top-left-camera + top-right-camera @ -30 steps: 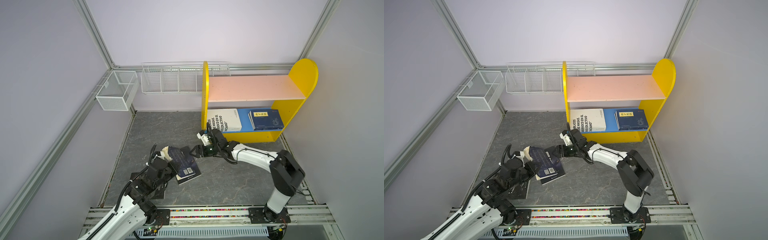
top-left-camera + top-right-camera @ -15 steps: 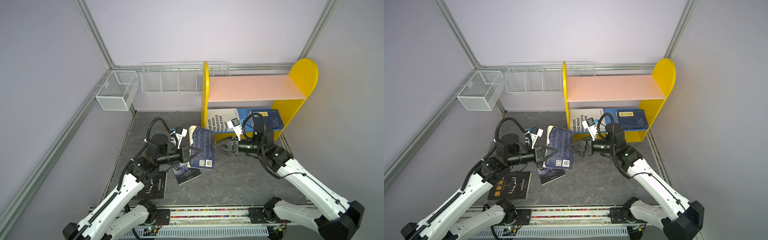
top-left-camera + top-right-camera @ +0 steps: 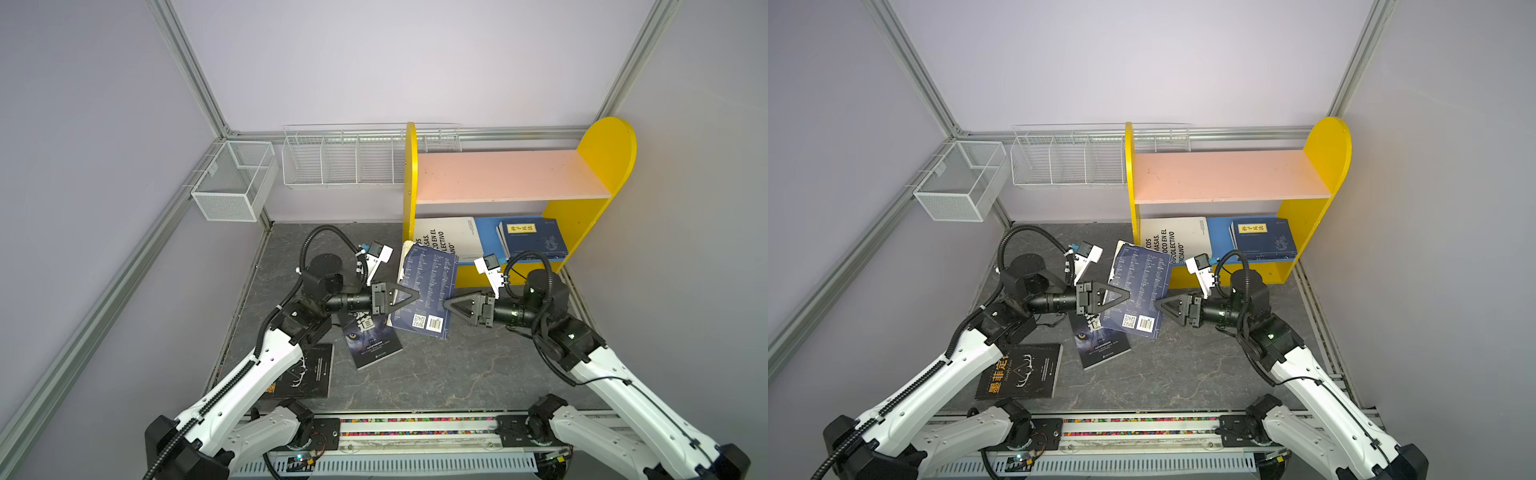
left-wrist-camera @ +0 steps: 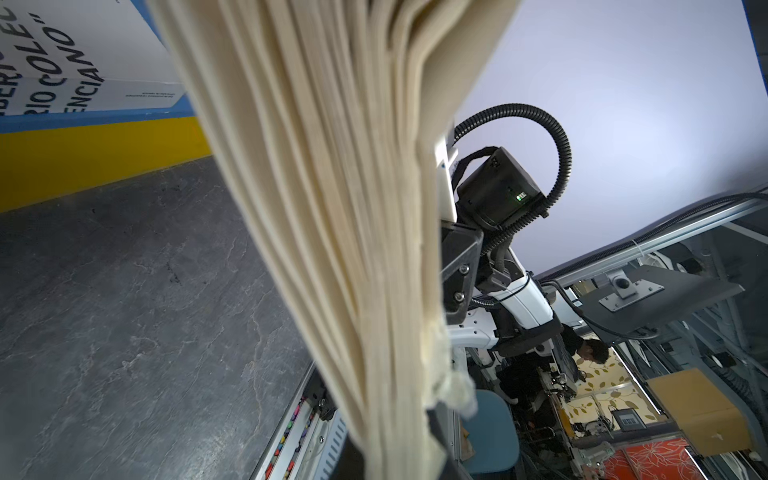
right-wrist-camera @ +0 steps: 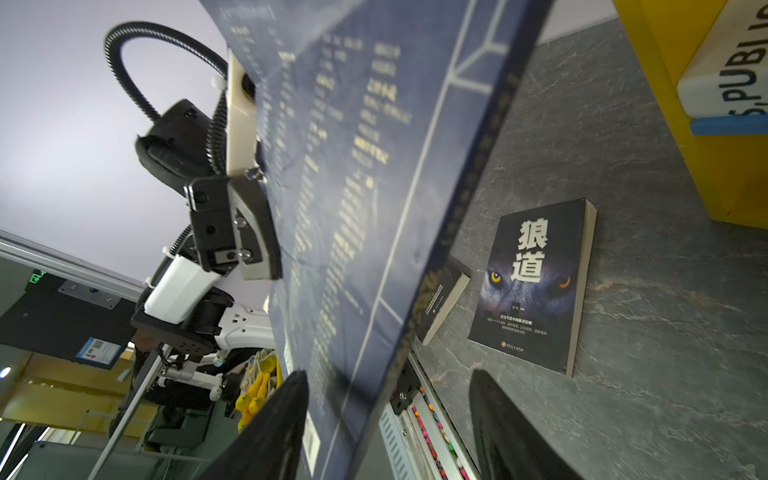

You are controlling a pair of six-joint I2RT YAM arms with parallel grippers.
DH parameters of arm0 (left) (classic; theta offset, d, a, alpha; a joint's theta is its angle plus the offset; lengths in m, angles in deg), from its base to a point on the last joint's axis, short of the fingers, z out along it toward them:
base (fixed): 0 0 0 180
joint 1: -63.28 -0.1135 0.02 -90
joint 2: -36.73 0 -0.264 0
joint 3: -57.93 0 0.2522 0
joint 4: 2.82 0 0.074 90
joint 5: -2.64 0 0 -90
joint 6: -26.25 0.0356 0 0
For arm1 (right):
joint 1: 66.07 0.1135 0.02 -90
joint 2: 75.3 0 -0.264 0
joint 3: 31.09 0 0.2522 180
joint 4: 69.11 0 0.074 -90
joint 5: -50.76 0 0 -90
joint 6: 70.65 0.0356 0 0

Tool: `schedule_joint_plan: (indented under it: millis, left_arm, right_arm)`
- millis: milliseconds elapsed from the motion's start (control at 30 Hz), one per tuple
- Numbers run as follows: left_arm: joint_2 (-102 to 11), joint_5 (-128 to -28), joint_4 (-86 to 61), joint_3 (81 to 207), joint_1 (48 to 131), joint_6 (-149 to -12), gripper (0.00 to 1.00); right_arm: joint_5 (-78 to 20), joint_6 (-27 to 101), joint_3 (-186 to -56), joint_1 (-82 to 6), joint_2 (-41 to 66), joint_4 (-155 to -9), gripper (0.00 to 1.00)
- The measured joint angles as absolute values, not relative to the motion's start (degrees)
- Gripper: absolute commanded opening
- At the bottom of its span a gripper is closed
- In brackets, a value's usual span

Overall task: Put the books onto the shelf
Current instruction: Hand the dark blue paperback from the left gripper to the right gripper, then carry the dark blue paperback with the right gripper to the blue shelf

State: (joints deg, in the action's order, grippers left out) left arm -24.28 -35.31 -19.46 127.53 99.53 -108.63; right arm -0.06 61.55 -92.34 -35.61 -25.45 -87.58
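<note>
Five books show in both top views. Two lie flat on the blue board [image 3: 486,232] of the shelf [image 3: 511,174]: a white book [image 3: 451,239] at its left end and a labelled book [image 3: 534,241] at its right, with a gap between them. Two lie on the grey floor [image 3: 457,374]: a wolf book [image 3: 372,343] near the middle and an antler book [image 3: 305,374] partly under the left arm. The fifth, the held book [image 3: 430,282], is navy and hangs tilted in front of the shelf's left side, between the two grippers. The left gripper [image 3: 413,296] is clamped on its page edge. The right gripper [image 3: 446,302] straddles the spine edge with jaws apart; one finger [image 5: 507,424] stands clear of the cover. Two wire baskets [image 3: 235,183] [image 3: 340,162] hang on the walls
</note>
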Motion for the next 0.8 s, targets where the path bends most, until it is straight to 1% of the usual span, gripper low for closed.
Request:
schedule_joint_plan:
  millis: [133, 300, 400, 533, 633, 667, 733, 767, 800]
  left_arm:
    - [-24.6, -33.3, -16.3, 127.5, 99.5, -109.5, 0.00]
    - [-25.1, -32.2, -14.9, 127.5, 99.2, -109.6, 0.00]
    - [-25.6, -31.8, -14.2, 127.5, 99.2, -109.6, 0.00]
    - [-25.9, -31.5, -13.6, 127.5, 99.2, -109.7, 0.00]
    - [-26.0, -31.6, -13.4, 127.5, 99.1, -109.5, 0.00]
    - [-26.2, -31.6, -13.4, 127.5, 99.1, -109.5, 0.00]
    - [-26.7, -31.6, -13.4, 127.5, 99.0, -109.2, 0.00]
    - [-27.1, -31.7, -13.4, 127.6, 98.9, -109.1, 0.03]
    - [-27.5, -31.7, -13.4, 127.8, 99.0, -109.0, 0.11]
  right_arm:
    - [-0.1, 64.1, -91.5, -35.6, -25.6, -82.3, 0.47]
    - [0.5, 68.4, -88.3, -35.6, -25.2, -74.8, 0.39]
    - [0.6, 70.1, -87.2, -35.6, -25.3, -71.4, 0.32]
    - [0.7, 71.8, -86.4, -35.7, -25.3, -68.0, 0.27]
    - [0.9, 72.7, -86.3, -35.9, -25.4, -66.8, 0.20]
    - [1.0, 73.0, -86.3, -35.9, -25.6, -66.7, 0.16]
    - [1.1, 73.1, -86.3, -36.0, -26.2, -66.8, 0.13]
    - [0.9, 73.2, -86.3, -36.0, -26.6, -67.4, 0.13]
    - [0.6, 73.1, -86.3, -36.1, -27.0, -68.2, 0.13]
